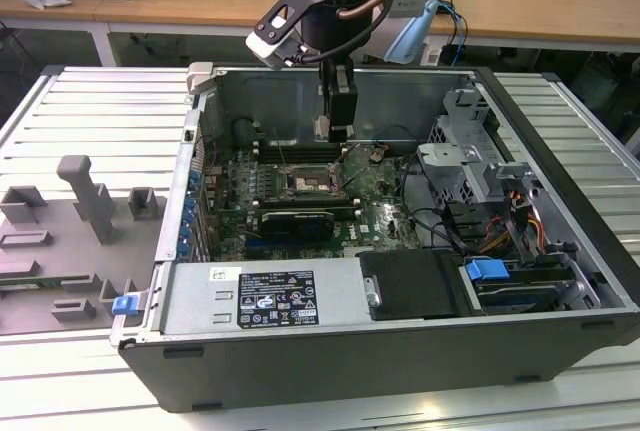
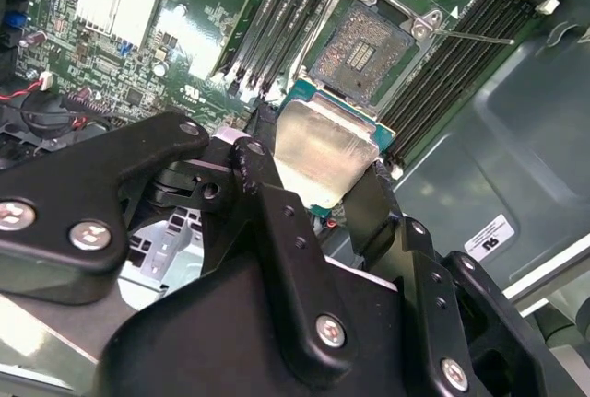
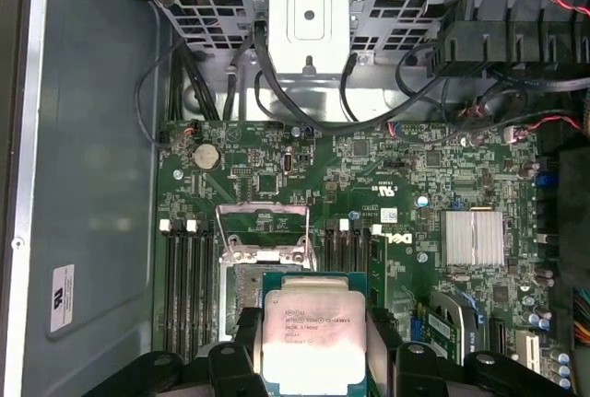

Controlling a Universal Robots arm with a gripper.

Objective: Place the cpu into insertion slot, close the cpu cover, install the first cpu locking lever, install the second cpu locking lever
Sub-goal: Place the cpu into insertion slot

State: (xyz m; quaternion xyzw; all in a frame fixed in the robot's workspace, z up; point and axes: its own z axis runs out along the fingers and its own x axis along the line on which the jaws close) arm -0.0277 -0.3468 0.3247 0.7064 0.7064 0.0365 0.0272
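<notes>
Black jointed gripper (image 2: 321, 153) links with silver screws sit closest to the lens in the second wrist view. Beyond them we log the two fingers pinching a small flat square cpu (image 2: 318, 139), silvery-grey metal top on a green rim, by two opposite edges. It hangs in the air just short of the square insertion slot (image 2: 359, 47), whose gold contact bed lies bare.

First wrist view: same pinch on the cpu (image 3: 309, 323), with the gripper (image 3: 312, 340) fingers on either side of it. Thin silvery metal cpu cover (image 3: 265, 251), a frame with a square opening, looks swung up off the slot. Green motherboard (image 3: 442, 167) shows through it.

Exterior view: dark grey open computer case (image 1: 300, 381) at six o'clock, grey moulded fixture tray (image 1: 90, 201) at nine o'clock. Gripper (image 1: 338, 133) hangs near twelve o'clock, just above the insertion slot (image 1: 312, 179) and toward one o'clock from it.

Handling, our judgement: light, stiff, thin. The metal top is smooth and likely slick, so an edge grip on the green rim suits it. Underside contacts and the slot's pins look fragile; we would keep it level, with no pressing or dragging.
</notes>
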